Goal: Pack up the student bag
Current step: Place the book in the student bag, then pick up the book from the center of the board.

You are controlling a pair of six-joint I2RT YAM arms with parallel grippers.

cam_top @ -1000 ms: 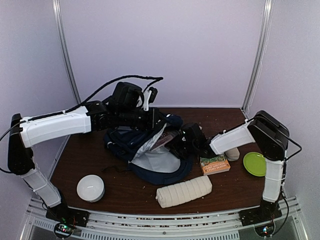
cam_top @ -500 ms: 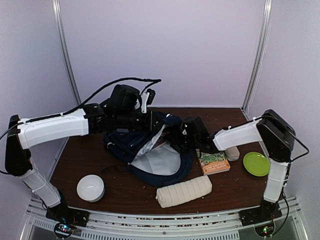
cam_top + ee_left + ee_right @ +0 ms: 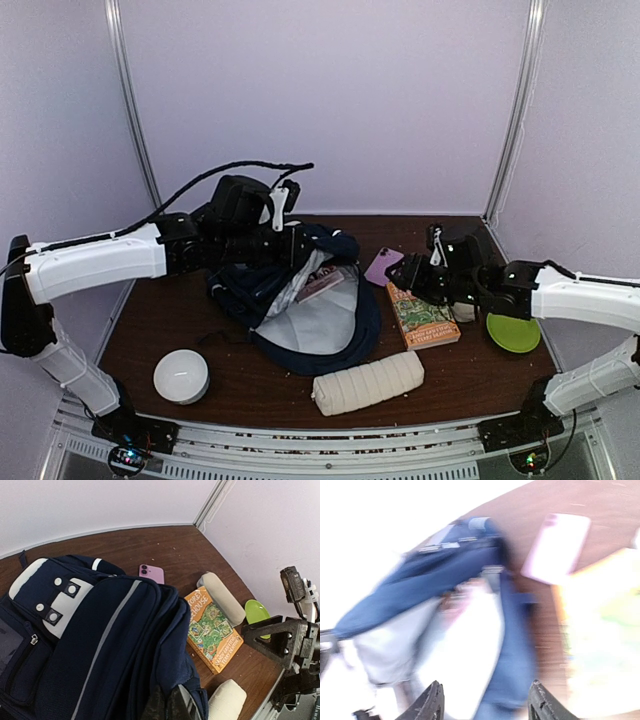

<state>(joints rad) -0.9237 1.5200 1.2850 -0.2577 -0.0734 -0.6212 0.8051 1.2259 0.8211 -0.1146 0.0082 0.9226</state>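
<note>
The bag [image 3: 300, 300] lies mid table [image 3: 170, 325], its mouth facing the right arm and its rim pinched by the left tool [image 3: 298, 243]. The right tool [image 3: 487, 705] is spread and empty, hovering to the bag's right, nearest the book [image 3: 422, 318].

White moulded shells cover the left arm [image 3: 100, 258] and right arm [image 3: 590, 300]; joints and wrists are black; a black braided cable [image 3: 260, 167] loops off the left wrist; the right gripper [image 3: 486, 705] has dark, tapered fingers.

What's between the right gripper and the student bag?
The pink phone lies between the right gripper and the student bag, clearest in the top external view.
</note>
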